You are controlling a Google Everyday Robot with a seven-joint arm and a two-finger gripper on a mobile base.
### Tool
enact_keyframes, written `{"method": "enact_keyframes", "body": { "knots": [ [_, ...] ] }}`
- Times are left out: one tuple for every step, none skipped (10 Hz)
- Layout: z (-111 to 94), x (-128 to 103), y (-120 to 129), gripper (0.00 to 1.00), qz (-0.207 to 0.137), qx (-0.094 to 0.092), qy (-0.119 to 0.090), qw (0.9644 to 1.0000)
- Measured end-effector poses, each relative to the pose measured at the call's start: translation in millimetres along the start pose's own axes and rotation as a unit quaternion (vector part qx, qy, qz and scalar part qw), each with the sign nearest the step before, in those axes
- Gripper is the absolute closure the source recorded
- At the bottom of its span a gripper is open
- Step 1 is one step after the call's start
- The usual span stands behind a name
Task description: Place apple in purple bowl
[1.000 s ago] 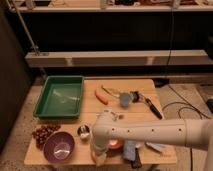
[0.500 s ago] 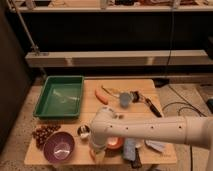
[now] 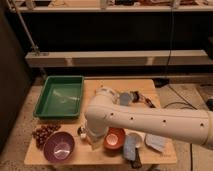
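Since the frame half a second before, the white arm (image 3: 150, 122) had swung back and a little to the left, so its bend now covered the middle of the wooden table (image 3: 150, 86) where the carrot had shown. We saw the gripper (image 3: 91, 136) high over the front of the table, between the purple bowl (image 3: 59, 147) and the orange bowl (image 3: 115, 139). It was closed, but whether it was holding anything we could not tell, since the arm's own bulk hid its end.

We made out the apple (image 3: 81, 131) only as a small rounded shape at the gripper's left edge. It showed just right of the purple bowl's rim and outside that bowl. We could not say whether the gripper touched it. The purple bowl sat at the front left corner with its shiny inside showing.

Dark red grapes (image 3: 44, 134) lay just behind and left of the purple bowl. The green tray (image 3: 59, 95) stood at the back left. Behind the arm we saw a blue-grey object (image 3: 125, 98) and a dark-handled tool (image 3: 143, 100). At the front right lay several pale items (image 3: 156, 142) that we could not identify.
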Motion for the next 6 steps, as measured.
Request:
{"method": "enact_keyframes", "body": {
  "knots": [
    [-19,4,6,1.00,-0.005,-0.012,0.007,0.9999],
    [-28,6,9,1.00,-0.009,-0.019,0.017,0.9996],
    [-34,6,12,1.00,-0.011,-0.024,0.033,0.9991],
    [-35,6,15,1.00,-0.015,-0.024,0.054,0.9981],
    [-31,3,16,1.00,-0.016,-0.024,0.080,0.9964],
    [-23,-3,17,1.00,-0.013,-0.025,0.110,0.9935]
  ]
}}
